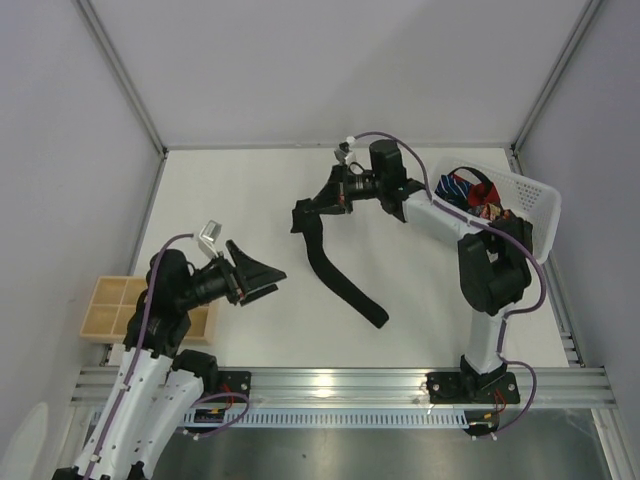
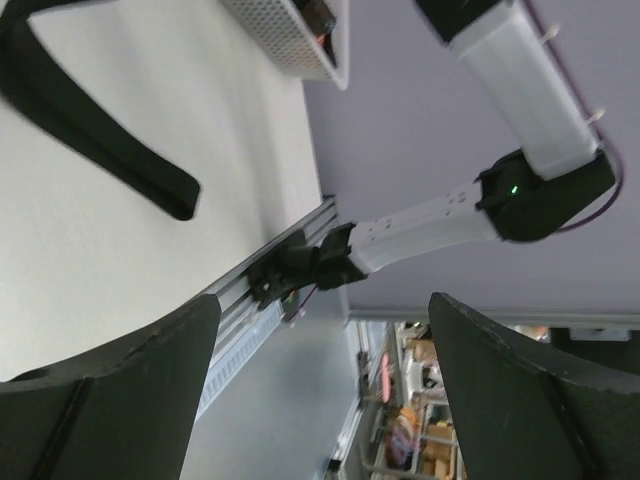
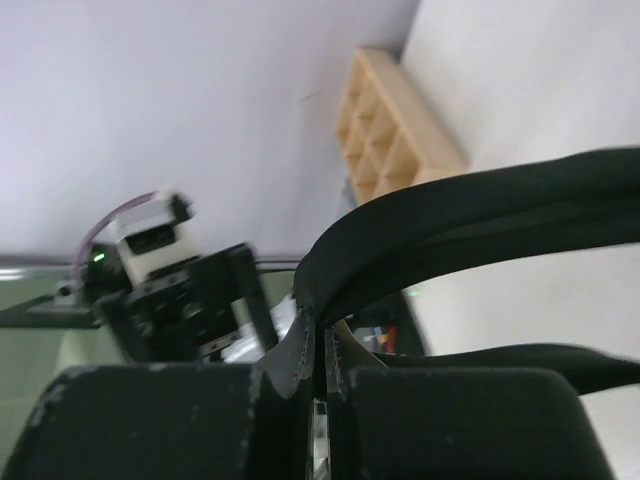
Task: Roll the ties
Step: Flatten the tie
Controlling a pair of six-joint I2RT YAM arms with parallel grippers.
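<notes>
White table (image 1: 240, 190) w/ black tie (image 1: 322, 262)

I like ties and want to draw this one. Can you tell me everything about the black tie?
The black tie is plain, long and narrow, like soft matte fabric. Near one end it is folded and pinched in the shut right end effector; the rest hangs down and curves onto the white table, unrolled. Nothing else touches it.
</notes>
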